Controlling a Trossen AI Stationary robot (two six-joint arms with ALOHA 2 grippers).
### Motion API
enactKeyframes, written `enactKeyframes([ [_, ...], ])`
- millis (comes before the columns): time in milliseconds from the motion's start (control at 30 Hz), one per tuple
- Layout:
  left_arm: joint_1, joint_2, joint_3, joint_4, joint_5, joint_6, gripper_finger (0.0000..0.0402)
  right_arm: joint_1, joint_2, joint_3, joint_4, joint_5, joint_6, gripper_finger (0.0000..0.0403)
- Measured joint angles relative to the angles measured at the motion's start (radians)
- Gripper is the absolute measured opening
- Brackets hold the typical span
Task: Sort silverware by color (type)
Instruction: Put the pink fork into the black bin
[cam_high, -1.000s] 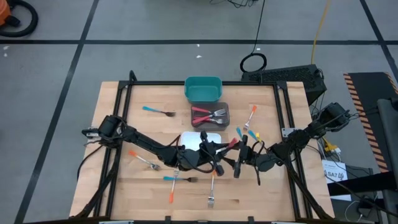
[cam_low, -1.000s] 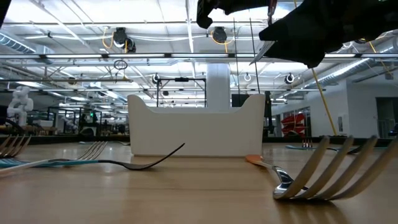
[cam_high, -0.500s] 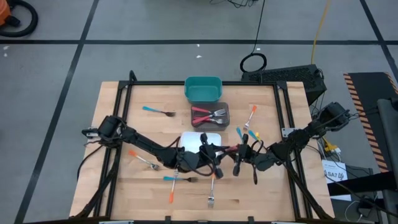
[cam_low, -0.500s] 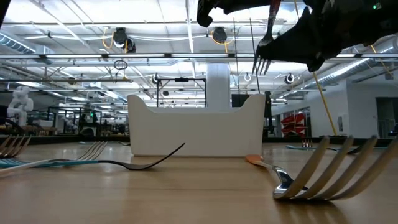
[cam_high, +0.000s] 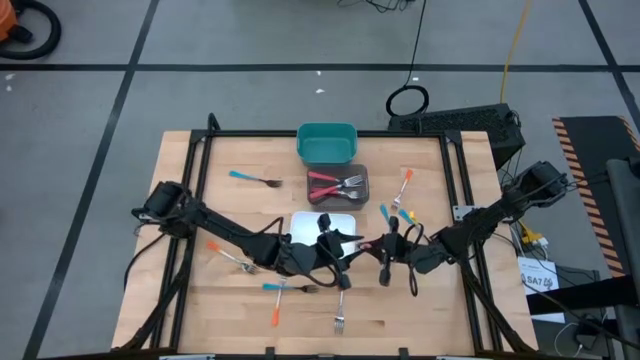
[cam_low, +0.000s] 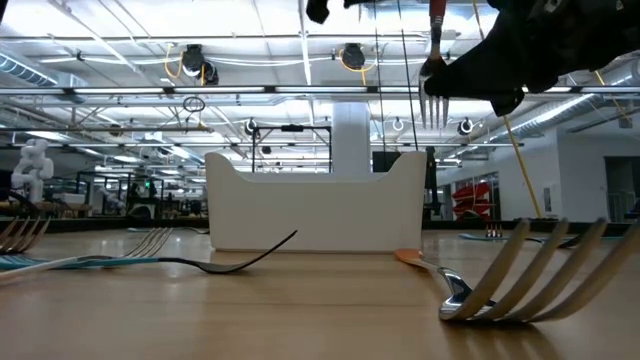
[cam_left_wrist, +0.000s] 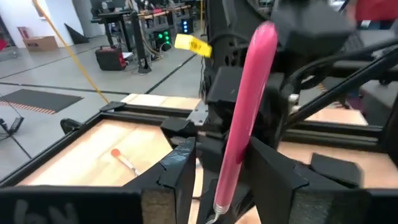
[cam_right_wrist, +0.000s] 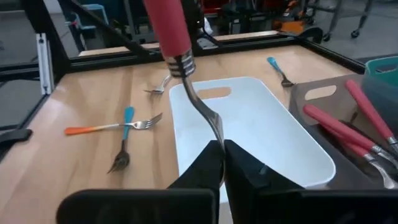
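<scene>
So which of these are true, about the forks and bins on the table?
1. The right gripper pinches the metal neck of a pink-handled metal fork. True.
2. The white rectangular plastic bin is full of forks. False: no fork shows inside it.
3. The dark rectangular bin holds red-handled forks. True.
4. Every fork is in a bin. False: several lie loose on the wooden table, such as a blue-handled fork.

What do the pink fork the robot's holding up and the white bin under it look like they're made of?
Pink fork: handle looks like smooth, matte plastic; neck and head are shiny, mirror-like, likely metal. White bin: probably molded plastic, with an even matte surface, rounded rim and cut-out handle slot.
</scene>
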Motion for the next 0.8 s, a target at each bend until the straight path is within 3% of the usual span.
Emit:
enactKeyframes([
  [533,-0.010,-0.096,0.002,-0.105,0.074,0.066,0.0145,0.001,-0.053,0.000,-0.184,-0.131,0.140,0.0001],
  [600,-0.001,-0.099,0.045,-0.178,0.123,0.035,0.0145,0.001,-0.053,-0.001,-0.204,-0.137,0.145,0.0001],
  [800,0.016,-0.064,0.290,-0.612,0.177,-0.030,0.0145,-0.008,-0.055,-0.001,-0.216,-0.175,0.174,0.0000],
])
